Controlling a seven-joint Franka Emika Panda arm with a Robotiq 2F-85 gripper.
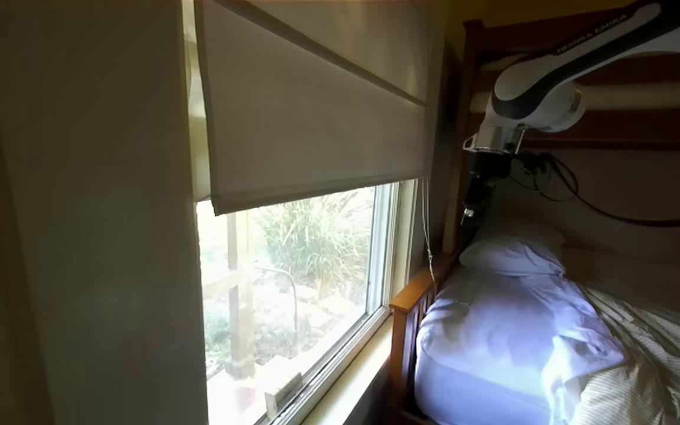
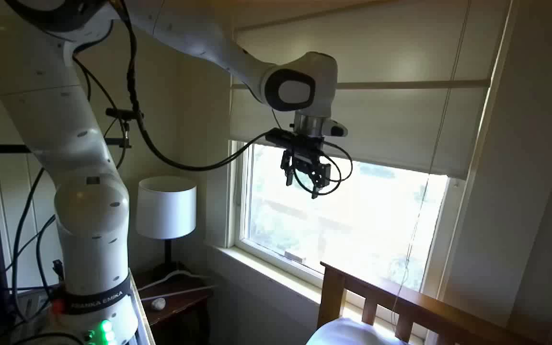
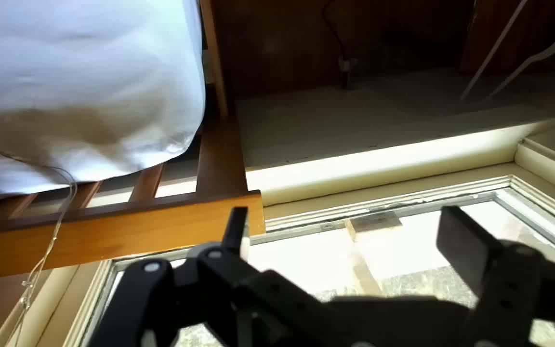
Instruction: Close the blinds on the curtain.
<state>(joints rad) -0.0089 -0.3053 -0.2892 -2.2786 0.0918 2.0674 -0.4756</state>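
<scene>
The beige-grey blinds hang partway down the window in both exterior views [image 1: 316, 130] [image 2: 386, 124]. Their straight bottom edge sits above uncovered glass [image 1: 316, 265]. The blinds do not show in the wrist view. My gripper [image 2: 302, 189] is on the room side of the window, pointing down, with its fingers a little below the blinds' bottom edge as seen in an exterior view. It also shows dark and small in an exterior view [image 1: 468, 213]. In the wrist view the two fingers [image 3: 342, 217] stand wide apart with nothing between them.
A thin cord [image 2: 419, 211] hangs beside the blinds down to the bed; it shows in the wrist view [image 3: 52, 243]. A wooden bed rail [image 3: 113, 236] stands before the window above the sill [image 3: 393, 161]. A lamp [image 2: 166, 211] stands on a side table. A bunk bed post [image 1: 471, 77] is near the arm.
</scene>
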